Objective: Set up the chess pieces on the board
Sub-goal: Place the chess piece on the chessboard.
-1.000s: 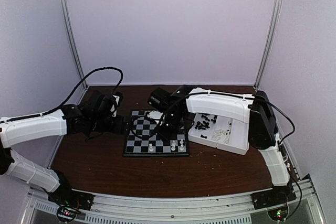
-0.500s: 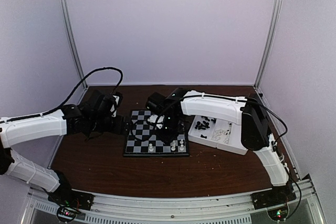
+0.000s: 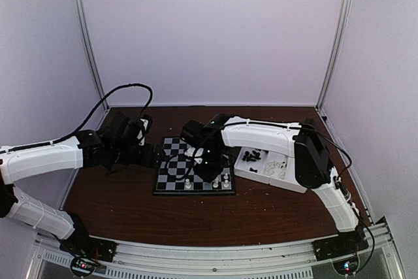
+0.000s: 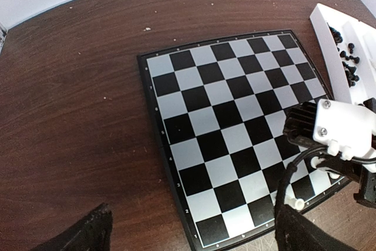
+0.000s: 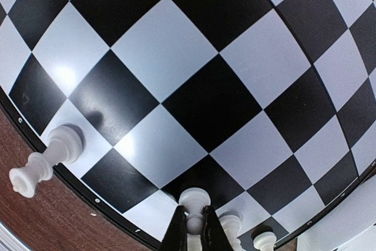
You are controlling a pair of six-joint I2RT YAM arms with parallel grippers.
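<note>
The left pincer (image 4: pixel 191 227) hangs wide open, its dark fingers (image 4: pixel 82 233) in the two lower corners. The board (image 4: pixel 223 127) lies on the brown surface (image 4: pixel 76 98) beneath and ahead of it. To its right, the right arm (image 4: pixel 343 126) reaches over the board's corner, beside a white chess piece (image 4: pixel 294 203). Further right, a white tray (image 4: pixel 326 33) holds black chess pieces (image 4: pixel 346 57).

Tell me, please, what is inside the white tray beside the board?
The tray holds a heap of black chess pieces in one compartment and a few white pieces in another. The right arm covers its far edge, hiding anything there.
</note>
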